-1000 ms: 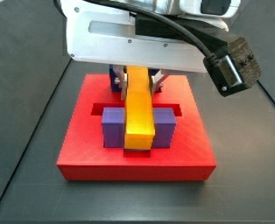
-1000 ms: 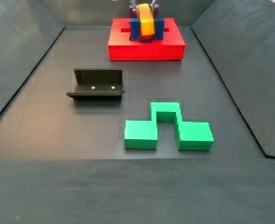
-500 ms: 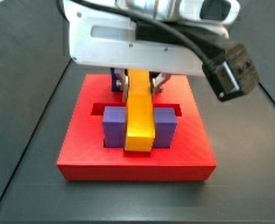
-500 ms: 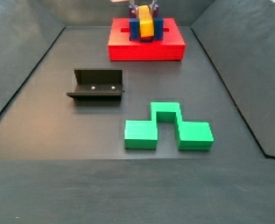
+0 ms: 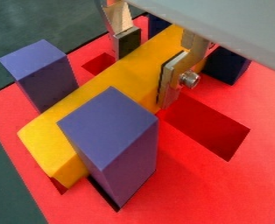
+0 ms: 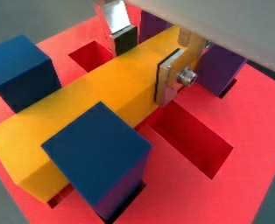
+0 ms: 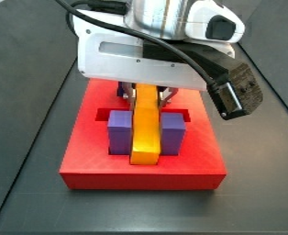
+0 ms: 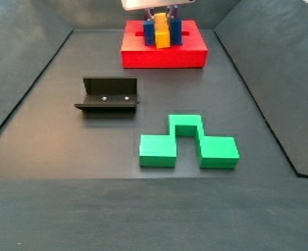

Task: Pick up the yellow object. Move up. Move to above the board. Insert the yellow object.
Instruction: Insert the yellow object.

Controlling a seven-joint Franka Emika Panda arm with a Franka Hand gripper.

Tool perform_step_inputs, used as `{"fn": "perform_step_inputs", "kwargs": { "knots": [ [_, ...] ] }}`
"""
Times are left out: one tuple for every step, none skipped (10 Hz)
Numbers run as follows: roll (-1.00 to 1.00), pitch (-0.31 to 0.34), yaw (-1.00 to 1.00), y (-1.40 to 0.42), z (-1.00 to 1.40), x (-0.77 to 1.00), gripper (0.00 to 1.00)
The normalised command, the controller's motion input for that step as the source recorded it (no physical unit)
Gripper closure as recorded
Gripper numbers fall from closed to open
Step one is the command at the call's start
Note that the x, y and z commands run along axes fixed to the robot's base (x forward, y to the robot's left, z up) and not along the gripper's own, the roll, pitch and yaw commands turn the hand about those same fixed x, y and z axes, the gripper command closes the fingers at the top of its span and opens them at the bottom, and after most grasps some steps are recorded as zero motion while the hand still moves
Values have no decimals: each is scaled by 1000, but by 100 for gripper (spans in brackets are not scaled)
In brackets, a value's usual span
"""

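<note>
The yellow object (image 7: 146,128) is a long yellow-orange bar lying across the board (image 7: 85,161), a red slab, low between the blue-purple posts (image 7: 118,128). It shows in both wrist views (image 5: 99,109) (image 6: 88,114), its end down in a square recess. My gripper (image 7: 147,92) is over the board's middle, shut on the bar's two long sides; this also shows in the wrist views (image 5: 150,59) (image 6: 146,54). In a side view the gripper (image 8: 161,14) and bar (image 8: 161,33) are at the far end of the floor on the board (image 8: 164,57).
The fixture (image 8: 108,96) stands on the dark floor left of the middle. A green notched block (image 8: 185,143) lies nearer the front. Open square recesses (image 5: 210,131) lie in the board beside the bar. Dark walls bound the floor.
My gripper has come down with the bar. The bar now sits lower between the posts, its near end deeper in the board.
</note>
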Motion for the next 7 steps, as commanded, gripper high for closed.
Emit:
{"fn": "perform_step_inputs", "kwargs": {
  "knots": [
    [0, 0, 0, -74, -6, 0, 100],
    [0, -66, 0, -123, -131, 26, 100],
    [0, -99, 0, -6, -260, -9, 100],
    [0, -51, 0, 0, -254, -46, 100],
    [0, -44, 0, 0, -309, 0, 100],
    [36, -36, 0, 0, -431, 0, 100],
    [57, -49, 0, 0, -537, -17, 100]
  ]
}}
